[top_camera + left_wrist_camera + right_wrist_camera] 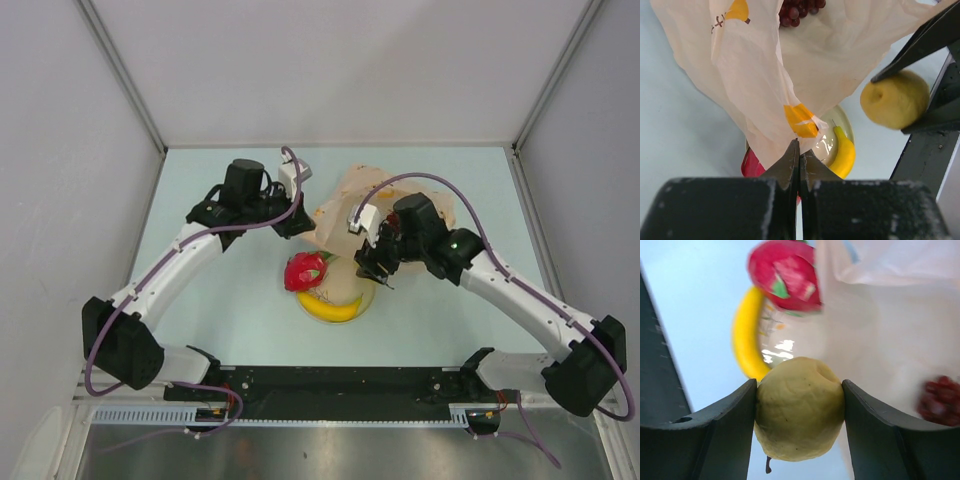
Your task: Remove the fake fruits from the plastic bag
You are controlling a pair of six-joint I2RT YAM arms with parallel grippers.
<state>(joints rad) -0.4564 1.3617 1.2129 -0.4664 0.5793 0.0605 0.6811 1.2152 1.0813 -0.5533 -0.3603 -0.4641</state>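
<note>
My left gripper [799, 150] is shut on a lower edge of the pale peach plastic bag [750, 75] and holds it up over the plate [847, 122]. My right gripper [800, 385] is shut on the round yellow pear [800, 407], which hangs clear of the bag [880, 330]. The pear [895, 100] also shows between the right fingers in the left wrist view. A yellow banana [330, 310] and a glossy red fruit [305, 270] rest at the plate [368, 298]. Dark red grapes [797, 12] lie inside the bag [345, 195].
The cream plate sits at the table's middle, partly under the bag. Both arms meet over it, the left gripper [298, 222] and the right gripper [372, 265] close together. Pale walls bound the table on three sides.
</note>
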